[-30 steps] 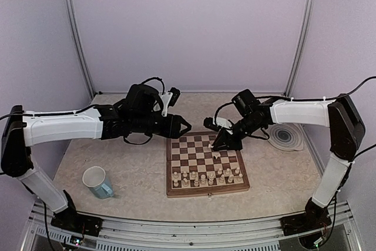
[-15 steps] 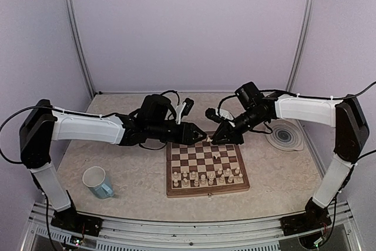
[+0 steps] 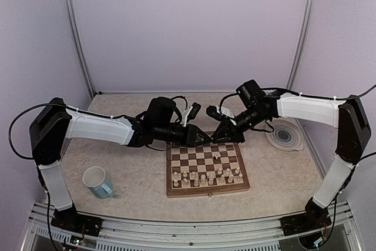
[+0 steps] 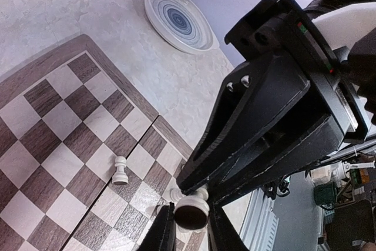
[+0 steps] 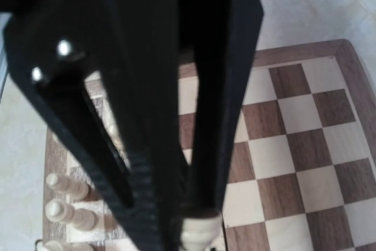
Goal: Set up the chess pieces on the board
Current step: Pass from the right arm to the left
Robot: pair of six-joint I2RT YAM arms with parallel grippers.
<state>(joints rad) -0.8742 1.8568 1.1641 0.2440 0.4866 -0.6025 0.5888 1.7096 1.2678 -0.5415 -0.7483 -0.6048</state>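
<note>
Handover pose: left end effector and right end effector met tip to tip, right clenched on one cream chess piece, left still closing on it; board lay just below them.

Piece: blurred, lower part cut off by bottom edge.

Board: dark-brown/cream checks, brown border; chess pieces cream. Plate at its 2 o'clock: grey-blue concentric rings. Mug light blue, counter mottled beige.
</note>
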